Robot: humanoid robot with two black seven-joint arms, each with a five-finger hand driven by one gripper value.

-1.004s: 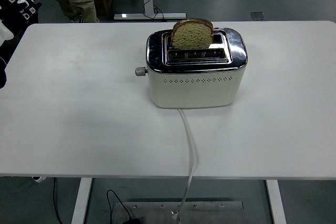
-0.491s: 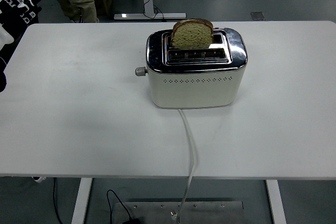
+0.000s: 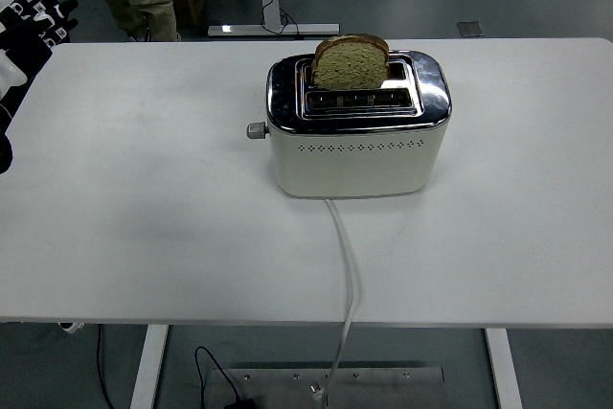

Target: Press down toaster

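Toaster [image 3: 357, 131], the cream, chrome-topped two-slot one, sits just past table centre toward 12 o'clock, a brown bread slice [image 3: 351, 62] standing high in its rear slot and its small grey lever knob [image 3: 256, 129] sticking out at 9 o'clock. Your left hand [image 3: 34, 11] hovers off the white table [image 3: 144, 217] at 10 o'clock, black fingers spread, holding nothing. Press off-centre and that knob could slip free, or the light toaster skid. Against a second ago, the hand has drifted slightly down.
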